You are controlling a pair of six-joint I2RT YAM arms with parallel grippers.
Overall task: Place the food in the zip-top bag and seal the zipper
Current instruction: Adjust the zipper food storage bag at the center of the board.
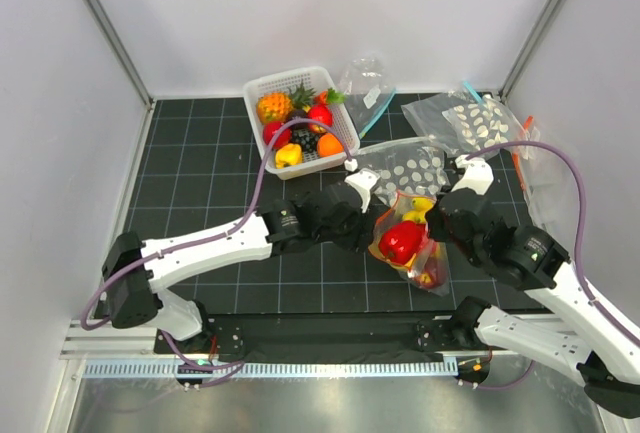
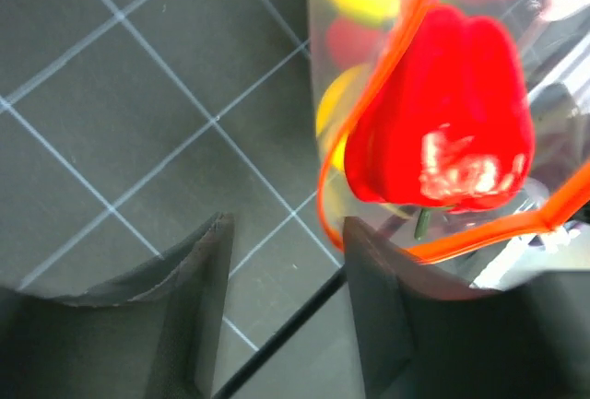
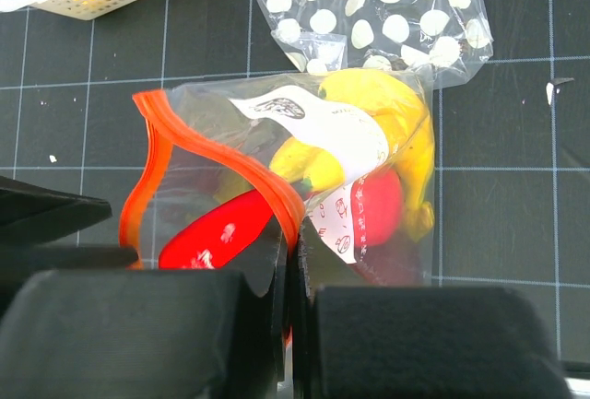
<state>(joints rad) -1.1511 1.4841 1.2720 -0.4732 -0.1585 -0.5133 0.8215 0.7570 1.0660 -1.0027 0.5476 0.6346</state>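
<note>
At the near edge of the table, the two arms are reaching inward toward each other over the black gridded mat. The right gripper is pressing its jaws together on the mouth edge of the zip-top bag, pinching the plastic where the orange-red zipper is curving round. The mouth is gaping, with the strip looped apart rather than pressed shut.

The left gripper is hovering with its jaws spread. Its right finger is sitting against the bag's side, just beside the zipper, and nothing is lying between the jaws.

The bag is being held up over the mat by the right gripper, between the two grippers, right of the middle of the table. Inside it, a red toy pepper is sitting near the mouth. The yellow banana bunch is lying deeper in, behind the white label.

Just beyond the bag, a dotted clear bag is lying flat. Farther back, a white basket is holding more toy fruit. A second dotted bag and a blue-zip bag are lying near the back wall.
</note>
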